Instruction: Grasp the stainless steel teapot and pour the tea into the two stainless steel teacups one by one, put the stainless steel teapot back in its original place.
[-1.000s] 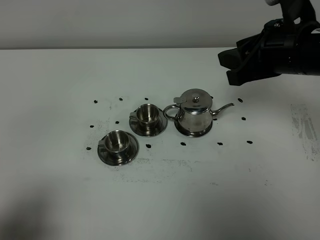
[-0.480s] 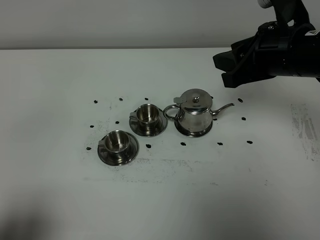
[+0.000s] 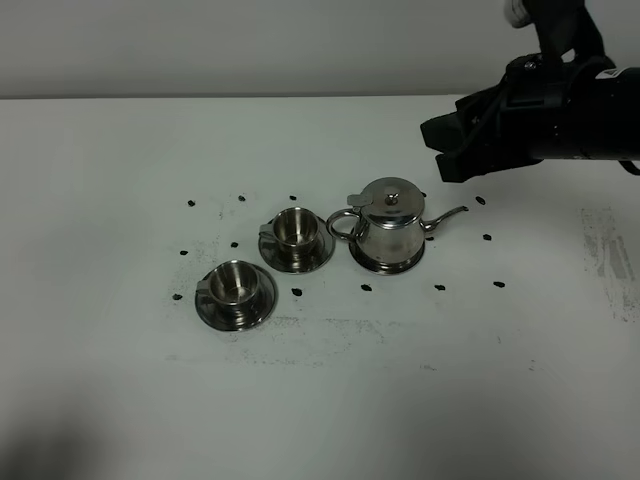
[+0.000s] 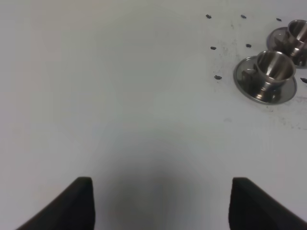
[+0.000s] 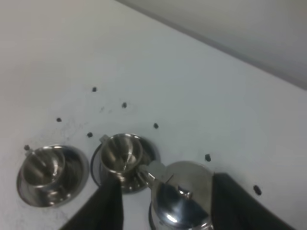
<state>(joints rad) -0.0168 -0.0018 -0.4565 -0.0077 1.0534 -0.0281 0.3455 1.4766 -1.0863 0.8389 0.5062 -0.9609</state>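
The stainless steel teapot [image 3: 390, 224] stands at the table's middle, spout to the right, loop handle to the left. Two steel teacups on saucers stand to its left: one close by [image 3: 296, 229], one nearer the front [image 3: 237, 283]. My right gripper [image 3: 442, 150] is open and empty, hovering above and behind the teapot's right side. In the right wrist view the teapot [image 5: 184, 201] lies between its spread fingers [image 5: 109, 203], with both cups [image 5: 121, 153] [image 5: 42, 167] to its left. My left gripper [image 4: 161, 181] is open and empty over bare table; its view shows both cups [image 4: 273, 69] [image 4: 300, 32].
Small black marks [image 3: 440, 288] dot the white table [image 3: 320, 400] around the tea set. A scuffed patch [image 3: 605, 255] lies at the right edge. A grey wall [image 3: 250, 45] runs behind the table.
My right gripper has moved to the left, nearer to above the teapot. The teapot and cups have not moved.
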